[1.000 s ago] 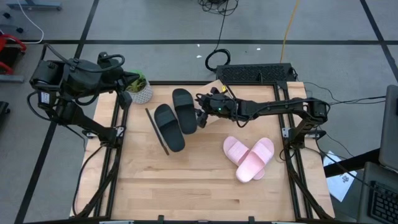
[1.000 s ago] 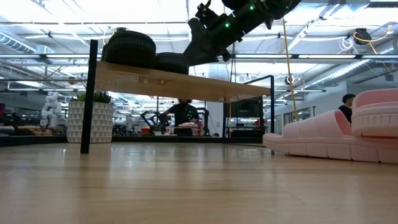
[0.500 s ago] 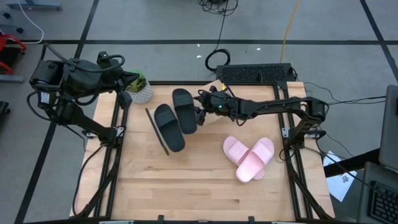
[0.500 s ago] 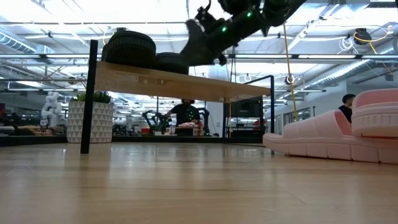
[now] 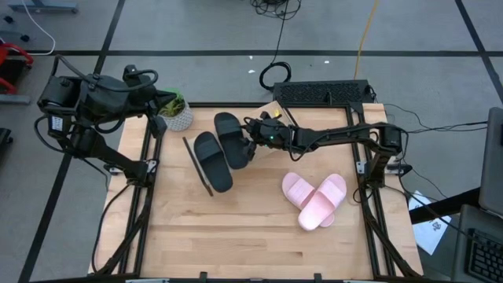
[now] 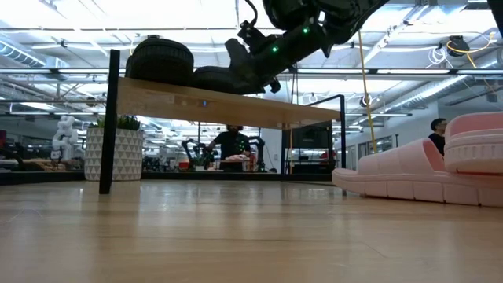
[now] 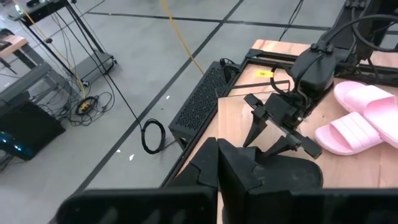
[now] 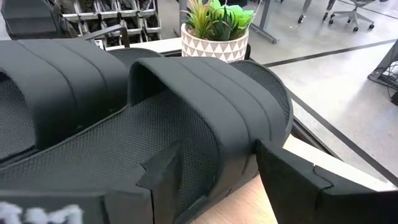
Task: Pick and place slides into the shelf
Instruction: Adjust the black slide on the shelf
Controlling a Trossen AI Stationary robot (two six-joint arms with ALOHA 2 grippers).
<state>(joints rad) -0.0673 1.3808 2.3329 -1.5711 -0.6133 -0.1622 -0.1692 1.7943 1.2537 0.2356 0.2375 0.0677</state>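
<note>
Two black slides lie side by side, soles down, on top of the shelf, a raised wooden board with a dark end edge. Two pink slides rest on the table at the right, one partly over the other. My right gripper is open at the right-hand black slide, with its fingers on either side of the slide's right rim, behind the strap. My left gripper is shut with nothing in it, held high over the table's far left corner. My right gripper comes level from the table's right side, slanting toward the far left. One finger is over the footbed and the other is outside the sole's right rim. I cannot tell whether either finger touches the slide.
A potted plant stands at the far left, just beyond the shelf's end. A black grille box lies along the far edge. Bare tabletop lies toward the near edge. People show in the room beyond the table.
My right gripper has sunk a little and gone toward the table's left edge. Its open fingers have come down over the right-hand black slide.
</note>
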